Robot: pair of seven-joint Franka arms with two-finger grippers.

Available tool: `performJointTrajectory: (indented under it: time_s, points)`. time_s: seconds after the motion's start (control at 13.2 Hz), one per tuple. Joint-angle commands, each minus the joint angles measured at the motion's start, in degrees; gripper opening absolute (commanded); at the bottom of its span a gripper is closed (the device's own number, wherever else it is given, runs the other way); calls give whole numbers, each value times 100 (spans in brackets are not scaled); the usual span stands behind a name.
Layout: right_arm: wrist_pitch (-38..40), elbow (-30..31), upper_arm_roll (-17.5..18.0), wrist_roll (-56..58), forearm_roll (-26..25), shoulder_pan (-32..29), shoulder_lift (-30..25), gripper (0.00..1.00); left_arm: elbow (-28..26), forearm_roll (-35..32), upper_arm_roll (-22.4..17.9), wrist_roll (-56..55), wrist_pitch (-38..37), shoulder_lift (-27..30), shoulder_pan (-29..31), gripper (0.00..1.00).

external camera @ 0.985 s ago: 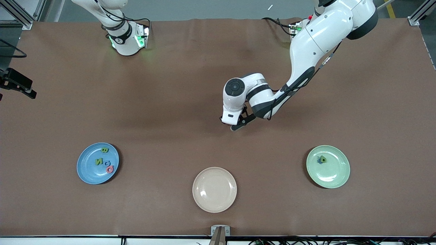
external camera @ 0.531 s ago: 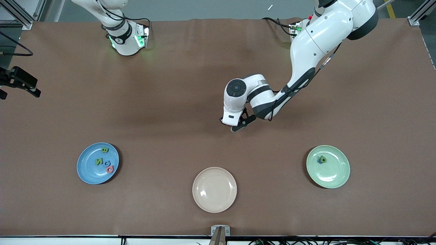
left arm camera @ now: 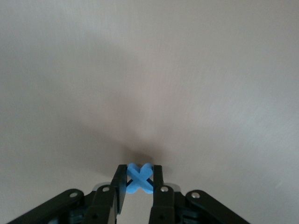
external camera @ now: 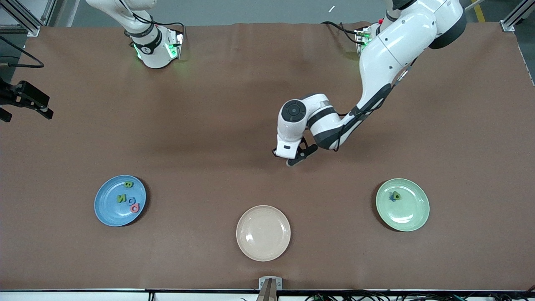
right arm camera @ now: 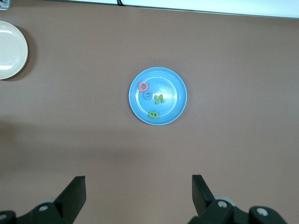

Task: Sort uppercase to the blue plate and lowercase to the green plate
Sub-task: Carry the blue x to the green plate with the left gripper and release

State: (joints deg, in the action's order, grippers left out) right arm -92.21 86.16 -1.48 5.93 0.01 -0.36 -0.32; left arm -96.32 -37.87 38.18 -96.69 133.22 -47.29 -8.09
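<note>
Since a second ago we see the left arm's wrist slide a little toward the front camera, and the right arm's camera mount at the table's edge has drifted a touch as well; the plates and their letters have not moved.

The left arm reaches in from its base with the elbow bent and the wrist turned down, and the left gripper (external camera: 292, 160) sits low over the bare brown table (external camera: 209, 125) near the middle. In the left wrist view its fingers (left arm camera: 120, 186) are clamped on a small blue x (left arm camera: 139, 178), which stands upright between the pads.

The right arm waits high, and the right gripper (right arm camera: 138, 186) hangs with its jaws spread wide and nothing between them, above the blue plate (external camera: 104, 209).

On that blue plate we count a green B (external camera: 128, 184), a green N (external camera: 121, 198), a small blue letter (external camera: 132, 201) and a pink-red letter (external camera: 134, 207).

The green plate (external camera: 411, 217) holds a green piece (external camera: 396, 195) touching a blue piece (external camera: 392, 197).

The cream plate (external camera: 263, 233) lies between them, nearer the front camera.
</note>
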Motion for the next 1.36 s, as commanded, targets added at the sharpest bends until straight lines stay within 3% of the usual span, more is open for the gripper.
performJointTrajectory:
  time_s: [0.0, 0.68, 1.06, 1.29]
  points:
    - [-69, 208, -142, -74, 69, 124, -188, 100, 42, -89, 5, 324, 2, 474, 368, 1]
    - [45, 217, -160, -487, 61, 80, -171, 100, 70, -36, 40, 2951, -367, 976, 1959, 0]
    - [98, 208, -160, -496, 69, -34, -162, 100, 8, -27, 67, 4865, -367, 959, 3040, 0]
    - [98, 191, -160, -496, 69, -34, -162, 100, -123, -18, 49, 5589, -367, 871, 3375, 1]
